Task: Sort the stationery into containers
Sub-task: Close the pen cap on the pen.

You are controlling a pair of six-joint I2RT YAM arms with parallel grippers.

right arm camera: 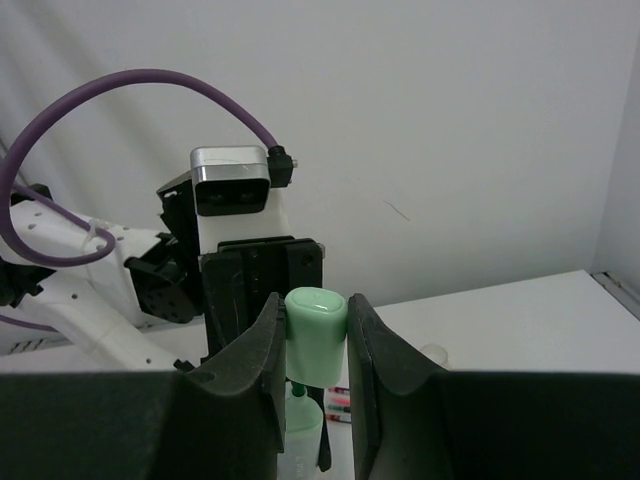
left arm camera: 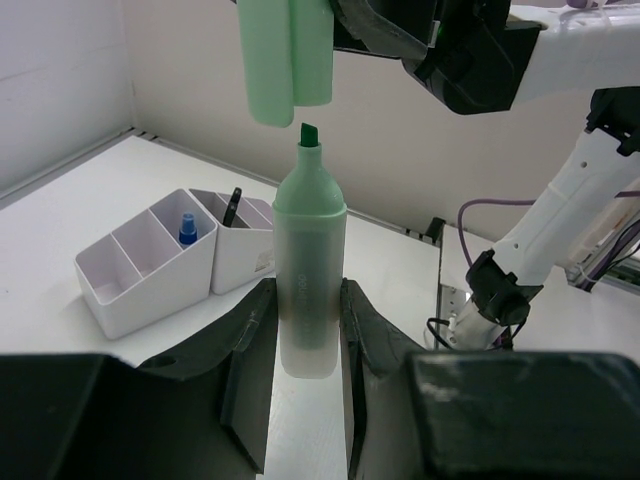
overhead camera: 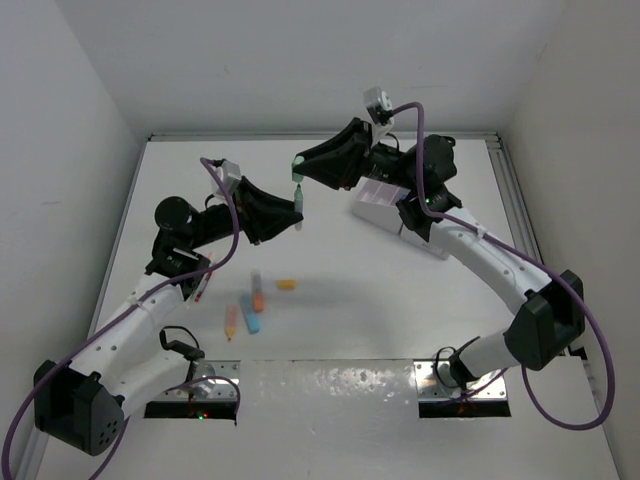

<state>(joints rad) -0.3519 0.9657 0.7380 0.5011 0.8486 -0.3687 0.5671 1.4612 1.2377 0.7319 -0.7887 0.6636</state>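
The green marker (left arm camera: 310,270) is held upright in the left claw (left arm camera: 310,335), and its cap (left arm camera: 287,55) is pinched by the right claw (right arm camera: 315,335) at 12 o'clock, just clear of the bare tip. Capping is judged to be in hand: the cap must be lowered squarely, then the marker carried to the organizer (left arm camera: 150,270) at 1 o'clock

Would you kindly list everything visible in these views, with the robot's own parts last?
highlighter body: one, green, uncapped, upright in the left jaws
highlighter cap: one, green, in the right jaws, above the tip
organizer: one, white, far side of table
blue-capped bottle: one, inside an organizer compartment
loose markers: several, orange and blue, table's near left
table: one, white
left jaws: black, shut on the highlighter body
right jaws: black, shut on the highlighter cap
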